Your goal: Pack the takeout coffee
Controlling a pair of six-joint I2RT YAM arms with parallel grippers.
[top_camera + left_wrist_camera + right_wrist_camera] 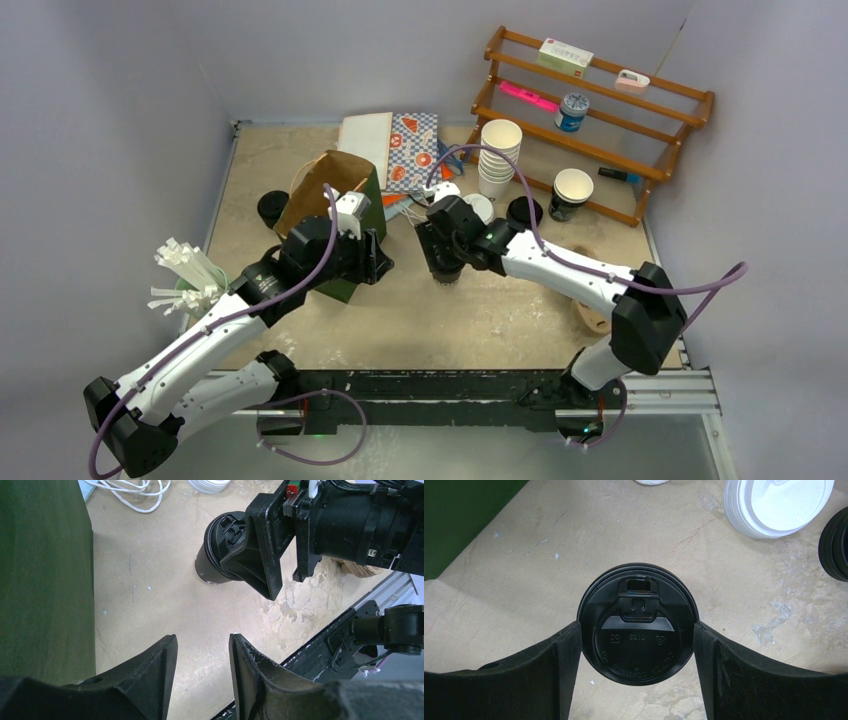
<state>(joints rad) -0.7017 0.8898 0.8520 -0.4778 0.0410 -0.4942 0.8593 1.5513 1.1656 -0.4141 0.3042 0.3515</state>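
Pinching cup [210,562] under black lid [636,645] with right gripper [636,630], upright on table [524,555] near bag [335,175], ready for lifting in; holding left gripper [202,640] half-spread, empty, beside bag, probably to steady it.

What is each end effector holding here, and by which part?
The right end effector grips the coffee cup by the rim of its black lid. The left end effector holds nothing.

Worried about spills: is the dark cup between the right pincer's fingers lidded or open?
Lidded. A round black plastic lid covers the whole top of the dark paper cup in both wrist views.
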